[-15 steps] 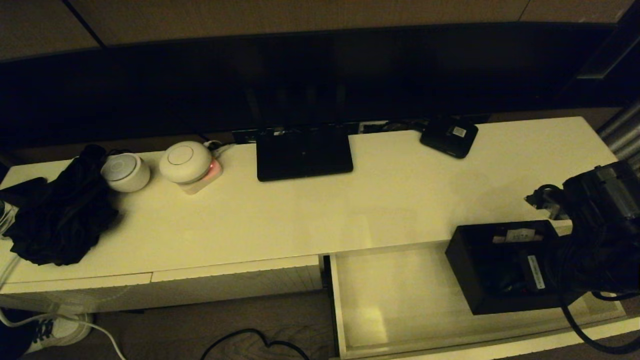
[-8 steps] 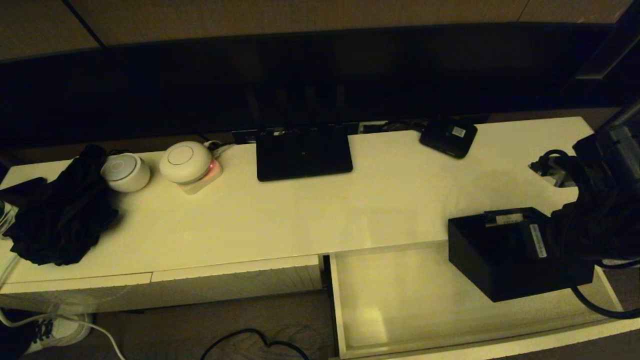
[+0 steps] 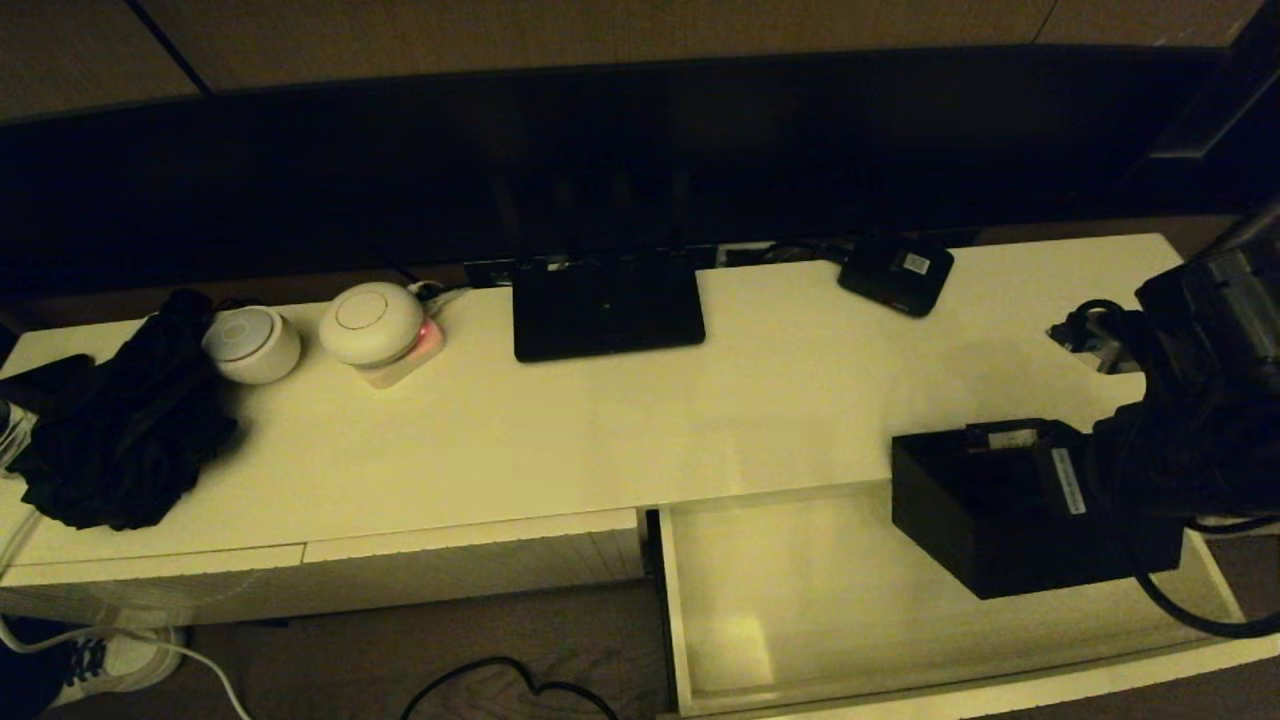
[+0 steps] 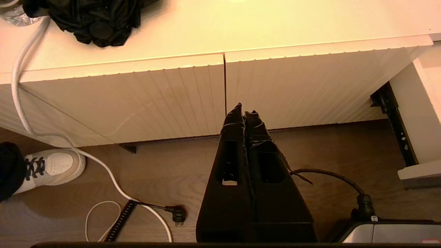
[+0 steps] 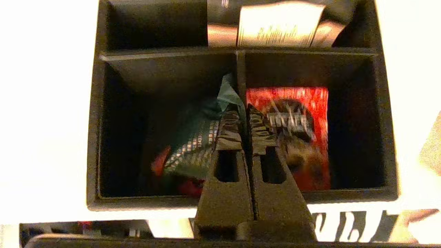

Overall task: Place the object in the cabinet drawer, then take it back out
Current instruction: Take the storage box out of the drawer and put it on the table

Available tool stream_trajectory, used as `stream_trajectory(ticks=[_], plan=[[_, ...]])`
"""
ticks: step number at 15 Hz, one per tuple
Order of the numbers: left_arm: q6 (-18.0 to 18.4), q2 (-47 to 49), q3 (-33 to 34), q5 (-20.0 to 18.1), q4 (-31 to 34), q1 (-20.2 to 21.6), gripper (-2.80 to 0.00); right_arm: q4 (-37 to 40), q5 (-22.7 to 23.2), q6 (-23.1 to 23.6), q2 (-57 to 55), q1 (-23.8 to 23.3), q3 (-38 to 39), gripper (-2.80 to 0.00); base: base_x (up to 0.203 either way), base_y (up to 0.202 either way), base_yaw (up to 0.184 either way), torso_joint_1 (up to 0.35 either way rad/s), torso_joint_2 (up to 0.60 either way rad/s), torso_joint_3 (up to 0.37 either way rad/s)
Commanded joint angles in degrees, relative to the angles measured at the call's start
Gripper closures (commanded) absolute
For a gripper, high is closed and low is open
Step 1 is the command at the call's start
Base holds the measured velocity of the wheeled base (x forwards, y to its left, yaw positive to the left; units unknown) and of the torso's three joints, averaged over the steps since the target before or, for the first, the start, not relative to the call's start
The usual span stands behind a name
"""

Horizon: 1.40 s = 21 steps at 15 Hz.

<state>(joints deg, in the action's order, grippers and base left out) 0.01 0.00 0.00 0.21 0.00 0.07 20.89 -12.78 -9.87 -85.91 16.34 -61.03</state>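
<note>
The right claw (image 5: 244,129) pinches the box (image 3: 1000,510) by its centre divider above the drawer (image 3: 800,600); rigid, probably light, may tilt. Left claw (image 4: 244,115) closed, idle.

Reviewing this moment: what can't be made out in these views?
- Head view: right claw hidden behind the robot's own arm and the black box.
- Right wrist view: packet print blurred, unreadable.
- Head view: drawer front cut by the bottom edge.
- Left claw absent from head view.
</note>
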Motion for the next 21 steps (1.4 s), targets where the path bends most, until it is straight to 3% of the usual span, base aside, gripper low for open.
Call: stream_trajectory(ticks=[1,12,21], plan=[[0.0,0.0,0.2,0.1,0.0,0.0,0.0,0.1,0.0,-0.2,0.2,0.0,3.1,0.0,0.0,0.0,0.0,0.0,0.0,0.0],[0.0,0.0,0.2,0.1,0.0,0.0,0.0,0.2,-0.1,-0.3,7.7,1.1,8.9,0.0,0.0,0.0,0.0,0.0,0.0,0.0],[0.0,0.0,0.2,0.1,0.0,0.0,0.0,1.2,-3.1,0.0,8.5,1.0,1.1,0.0,0.0,0.0,0.0,0.0,0.0,0.0]])
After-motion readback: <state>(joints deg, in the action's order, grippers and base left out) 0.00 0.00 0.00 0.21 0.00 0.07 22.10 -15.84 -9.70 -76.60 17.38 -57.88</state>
